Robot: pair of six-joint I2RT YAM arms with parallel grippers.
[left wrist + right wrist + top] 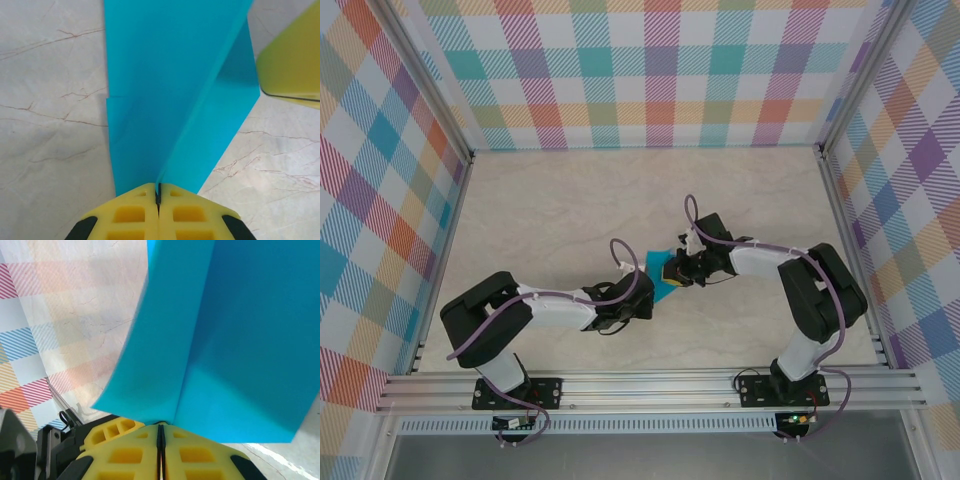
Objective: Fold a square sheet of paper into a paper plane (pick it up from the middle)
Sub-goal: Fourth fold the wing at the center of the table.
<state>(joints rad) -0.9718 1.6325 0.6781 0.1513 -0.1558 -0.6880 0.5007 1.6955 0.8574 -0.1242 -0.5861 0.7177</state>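
The square sheet of paper [165, 90] is pinched by the left gripper [158, 194], clamped shut on it, with the right gripper slightly open beside it, over the marbled table [550, 200]. One crease is seen; the nose is judged already made and a wing is being folded. Beyond, everything is enclosed by plaid walls [650, 70].

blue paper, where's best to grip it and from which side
Probably on the crease line, edge-on. The blue paper is thin and folded, so jaws must slide over an edge where the layers meet. The left gripper is shut on it that way, and the right gripper is slightly open on the opposite side.
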